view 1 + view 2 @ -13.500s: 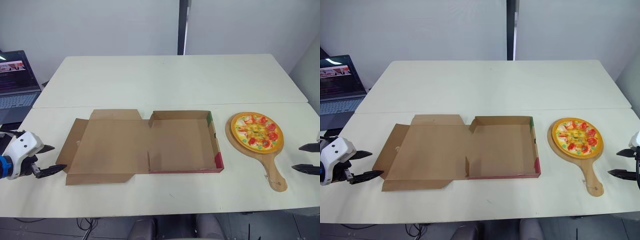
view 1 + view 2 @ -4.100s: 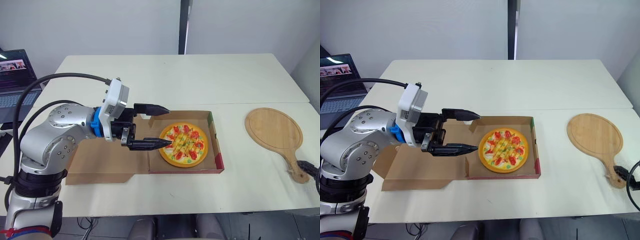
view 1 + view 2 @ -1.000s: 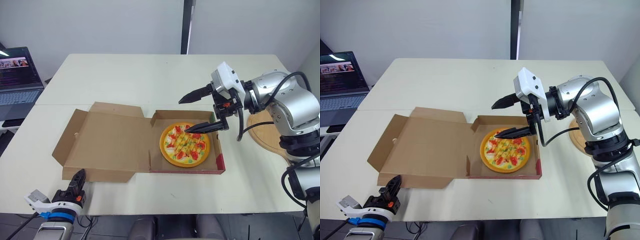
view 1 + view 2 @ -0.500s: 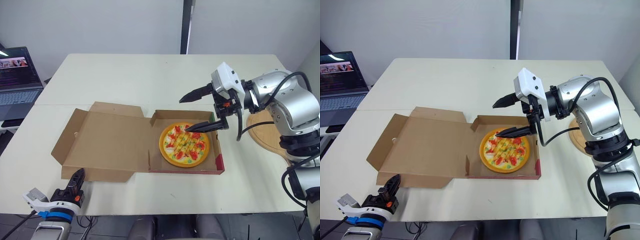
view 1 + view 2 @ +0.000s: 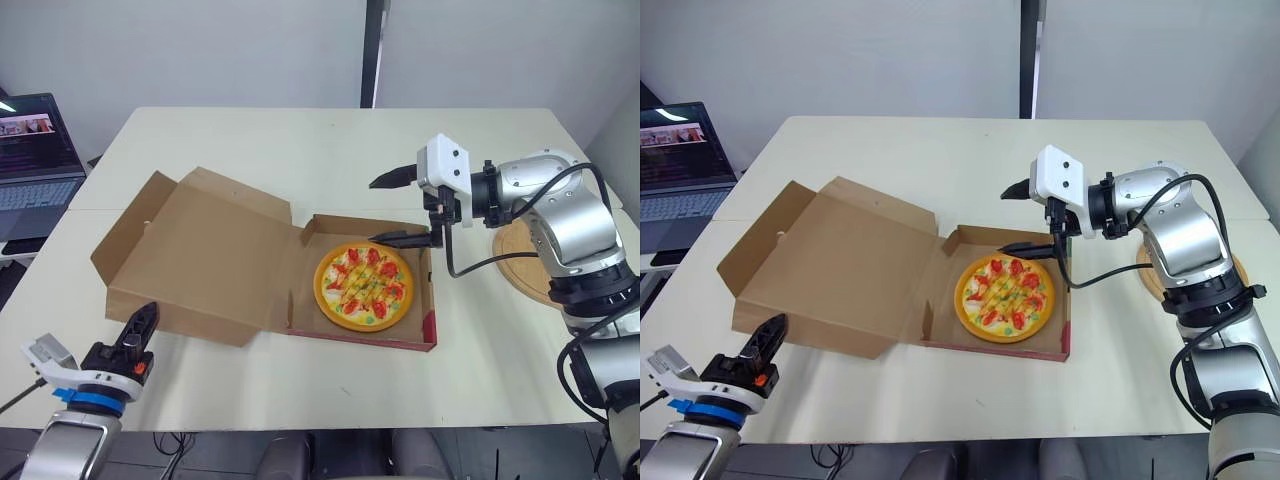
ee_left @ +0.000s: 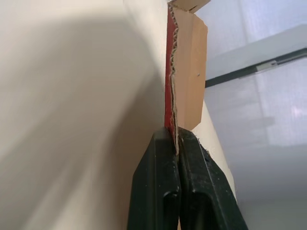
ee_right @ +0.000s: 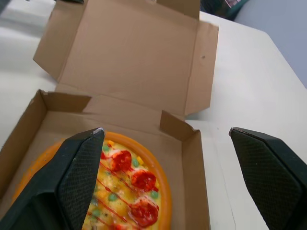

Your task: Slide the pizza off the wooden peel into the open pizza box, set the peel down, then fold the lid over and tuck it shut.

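White-walled room, pale worktop (image 5: 300, 150). Head view: the pizza (image 5: 364, 286) lies inside the box (image 5: 360, 338), the peel (image 5: 525, 268) is set down to its right, and the lid (image 5: 190, 255) is slightly raised.

Left wrist view: the left gripper (image 6: 173, 136) is pinched closed on the lid's cardboard edge.

Right wrist view: the right gripper (image 7: 165, 132) hangs wide open and empty above the tray's far right corner.

The fold probably goes best in 1 smooth arc about the hinge, with the right gripper clear of the lid's path.
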